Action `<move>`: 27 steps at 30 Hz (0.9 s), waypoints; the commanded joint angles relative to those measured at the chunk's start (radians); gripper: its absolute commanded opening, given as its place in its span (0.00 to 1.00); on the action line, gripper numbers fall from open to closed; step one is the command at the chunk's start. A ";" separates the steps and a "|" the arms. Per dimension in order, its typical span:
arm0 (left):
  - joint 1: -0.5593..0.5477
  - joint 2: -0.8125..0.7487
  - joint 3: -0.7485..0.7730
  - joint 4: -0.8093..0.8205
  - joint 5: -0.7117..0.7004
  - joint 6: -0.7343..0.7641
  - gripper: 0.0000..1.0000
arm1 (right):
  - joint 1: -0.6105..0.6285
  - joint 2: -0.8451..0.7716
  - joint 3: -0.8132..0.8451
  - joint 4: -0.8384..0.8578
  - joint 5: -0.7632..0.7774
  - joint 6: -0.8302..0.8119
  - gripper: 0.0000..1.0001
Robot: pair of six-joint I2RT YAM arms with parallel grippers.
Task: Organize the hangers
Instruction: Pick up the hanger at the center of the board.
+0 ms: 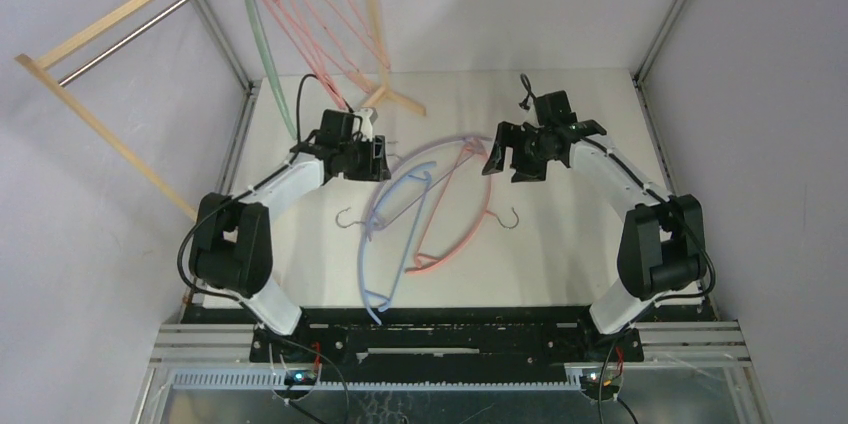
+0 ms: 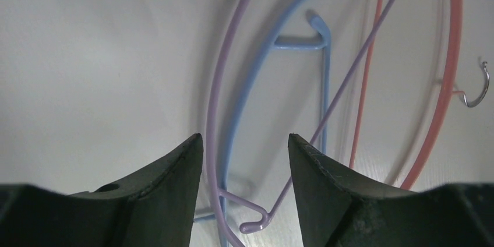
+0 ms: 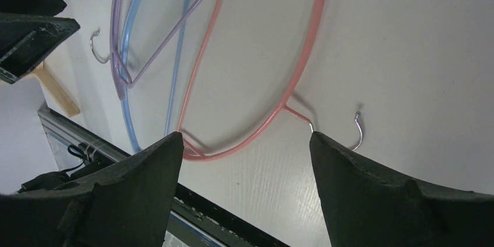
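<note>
While two pincers hang over the middle of the tabletop [image 1: 560, 264], three thick curved hangers lie there, overlapping: one lilac hanger [image 2: 211, 101], one blue hanger [image 2: 247, 81] and one pink hanger [image 3: 317, 25]. The blue one reaches furthest toward the near edge, and the pink one lies on the right of the heap. Three metal hooks show, one on the lilac, one on the blue and one on the pink. At the far left corner stands one light wooden rack [image 1: 130, 4] with one metal rod [image 1: 150, 24]. One green hanger [image 1: 262, 54] hangs from it beside a bunch of thin pink-red wire hangers [image 1: 320, 14]. These overlap too closely to count, and their tops and the rack's upper end are cut off by the edge of the top view. The left pincer [image 2: 244, 139] is spread, its two fingers straddling the lilac and blue curves and the lilac one's bent end; whether either finger touches a bar cannot be told. The right pincer [image 3: 246, 136] is spread wider, pinching nothing, with the pink hanger's curve and hook seen between its fingers. Each wrist view cuts off the far ends of the lilac and pink hangers.
</note>
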 commanded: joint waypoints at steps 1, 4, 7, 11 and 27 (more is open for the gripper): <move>0.023 0.053 0.090 -0.061 0.066 0.057 0.60 | -0.024 0.018 0.038 0.042 -0.047 0.005 0.87; 0.024 0.080 0.090 -0.087 0.065 0.061 0.59 | -0.040 0.026 0.039 0.045 -0.059 0.004 0.86; 0.028 0.088 0.056 -0.077 0.070 0.048 0.57 | -0.053 0.032 0.038 0.043 -0.066 0.000 0.86; 0.028 0.092 0.011 -0.072 0.069 0.039 0.57 | -0.068 0.039 0.037 0.039 -0.074 -0.009 0.85; 0.035 0.134 -0.110 0.000 0.068 0.017 0.55 | -0.089 0.024 -0.007 0.043 -0.105 -0.016 0.82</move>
